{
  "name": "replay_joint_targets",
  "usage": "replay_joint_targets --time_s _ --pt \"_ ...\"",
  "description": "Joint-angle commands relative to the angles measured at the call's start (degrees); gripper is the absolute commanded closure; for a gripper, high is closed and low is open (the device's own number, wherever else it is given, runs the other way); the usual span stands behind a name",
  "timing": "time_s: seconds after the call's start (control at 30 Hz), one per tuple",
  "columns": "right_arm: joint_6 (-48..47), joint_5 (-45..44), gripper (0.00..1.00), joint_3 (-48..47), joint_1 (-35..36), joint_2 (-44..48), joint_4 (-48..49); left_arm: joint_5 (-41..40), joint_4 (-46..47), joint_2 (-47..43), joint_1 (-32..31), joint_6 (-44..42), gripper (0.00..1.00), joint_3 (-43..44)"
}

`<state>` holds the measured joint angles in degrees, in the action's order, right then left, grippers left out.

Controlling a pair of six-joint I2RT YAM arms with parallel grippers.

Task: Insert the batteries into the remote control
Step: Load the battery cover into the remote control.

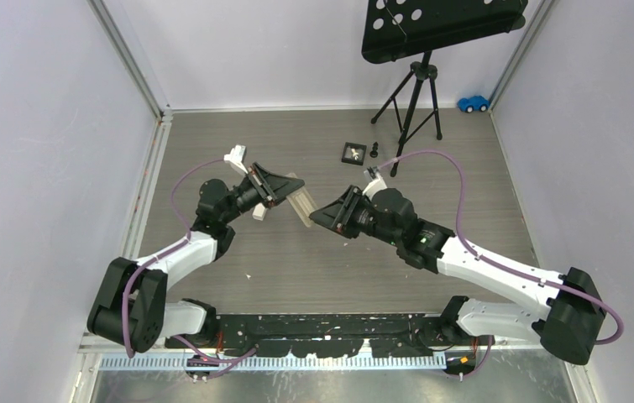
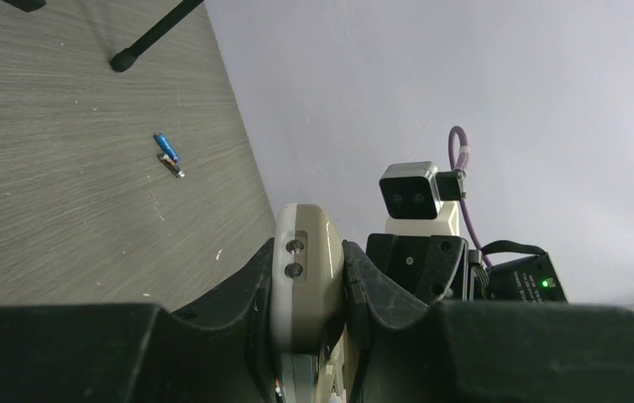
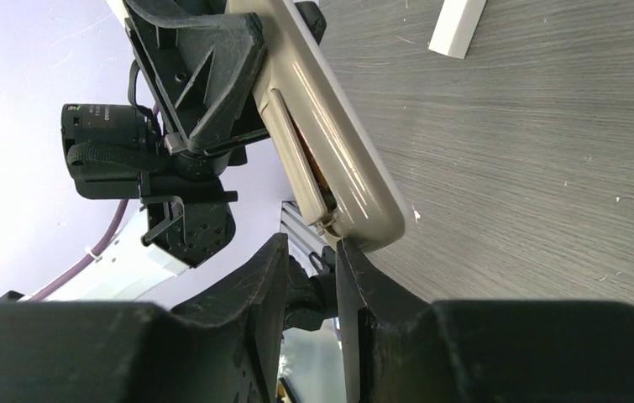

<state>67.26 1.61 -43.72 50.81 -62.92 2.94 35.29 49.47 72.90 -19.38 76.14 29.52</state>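
My left gripper is shut on a beige remote control and holds it above the table. In the left wrist view the remote control is clamped edge-on between both fingers. In the right wrist view the remote control shows a long slot on its back with something orange-brown inside. My right gripper is at the remote's lower end with its jaws narrowed but apart. Nothing is between them, and one fingertip touches the remote's end. Two batteries lie on the table: one blue, one darker.
A black tripod with a perforated plate stands at the back right. A small blue toy car sits in the far right corner. A black square part lies near the tripod feet. A white strip lies on the table.
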Motion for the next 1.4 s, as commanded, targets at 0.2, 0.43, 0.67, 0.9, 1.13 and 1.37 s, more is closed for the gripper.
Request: replay_joint_targets --time_s 0.2,0.43,0.67,0.9,1.13,1.37 --pt "3.52 -1.3 0.74 -2.69 0.52 -1.55 4.15 -0.19 2.77 -2.16 0.04 -0.18 1.0 -0.87" --pt "5.53 -4.11 0.84 -1.11 0.52 -1.78 9.25 0.62 4.68 -1.89 -0.02 1.25 1.0 -1.6" --pt "8.23 -2.78 0.87 -1.01 0.52 -2.96 12.33 -0.42 4.97 -1.53 0.04 1.27 1.0 -2.18" --pt "8.92 -4.66 0.87 -0.5 0.52 -1.81 6.9 -0.55 5.81 -1.39 0.04 2.7 1.0 -1.84" --pt "16.67 -5.11 0.87 3.01 0.27 -2.32 8.27 -0.74 7.93 -1.18 0.04 3.59 1.0 -2.08" --pt "22.39 -6.15 0.87 6.49 -0.32 -0.84 11.21 -0.91 8.59 -0.81 0.04 3.77 1.0 -2.23"
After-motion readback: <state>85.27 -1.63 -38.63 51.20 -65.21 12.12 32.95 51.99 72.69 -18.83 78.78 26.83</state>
